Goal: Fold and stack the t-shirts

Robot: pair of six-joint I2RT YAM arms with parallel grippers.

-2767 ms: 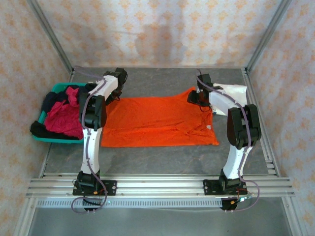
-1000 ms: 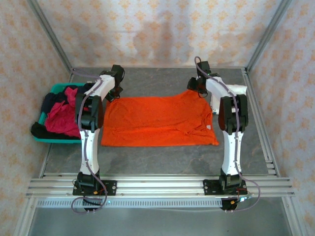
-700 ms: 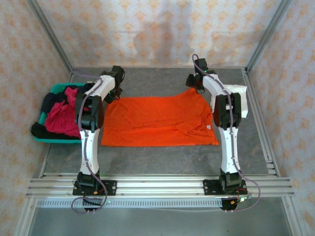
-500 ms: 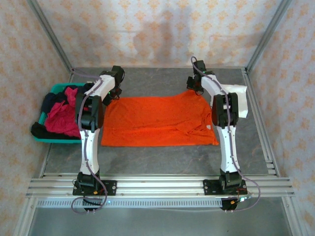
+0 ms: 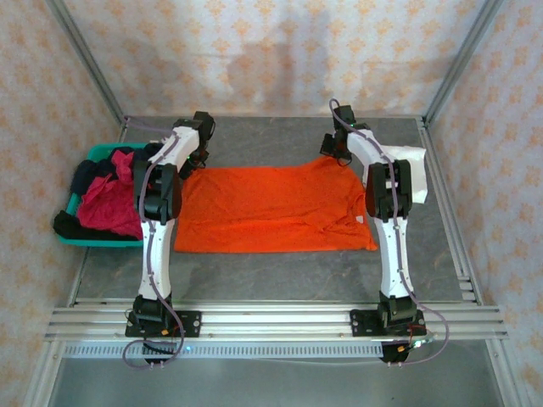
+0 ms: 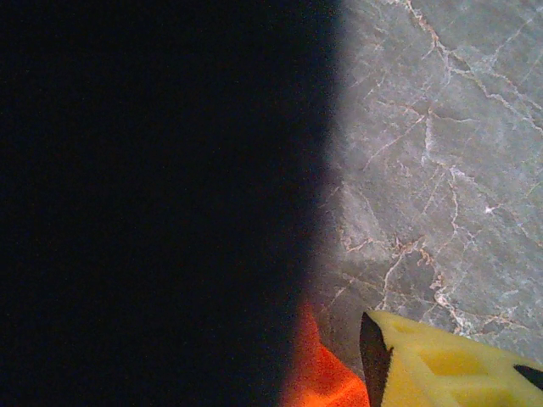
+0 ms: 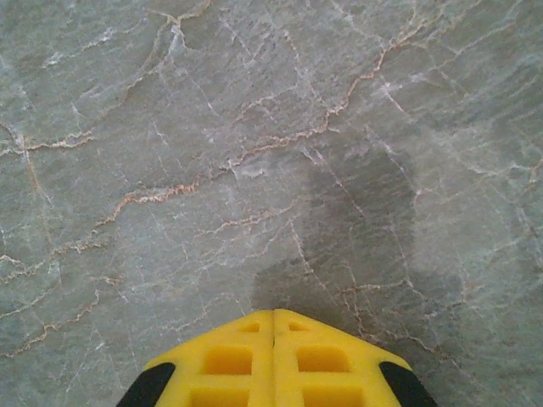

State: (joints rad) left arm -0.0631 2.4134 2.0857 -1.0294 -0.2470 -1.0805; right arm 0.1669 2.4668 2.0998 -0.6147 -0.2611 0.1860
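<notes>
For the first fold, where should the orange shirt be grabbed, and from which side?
Pinch the orange shirt at its two far corners, one per arm, coming down from above. It lies flat and spread on the table, so probably only a thin edge can be lifted, and both arms are at that edge.

Place: a robot test cell, lab-style, no home here.
Frame: aluminium posts [image 5: 89, 64] boxing in the bench.
Walls: patterned cloth backdrop [image 5: 271, 42] hung on three sides.
Bench: grey marble-look table [image 5: 271, 271], with left arm [image 5: 154, 254] and right arm [image 5: 392, 254] bolted to a slotted rail [image 5: 271, 322].
</notes>
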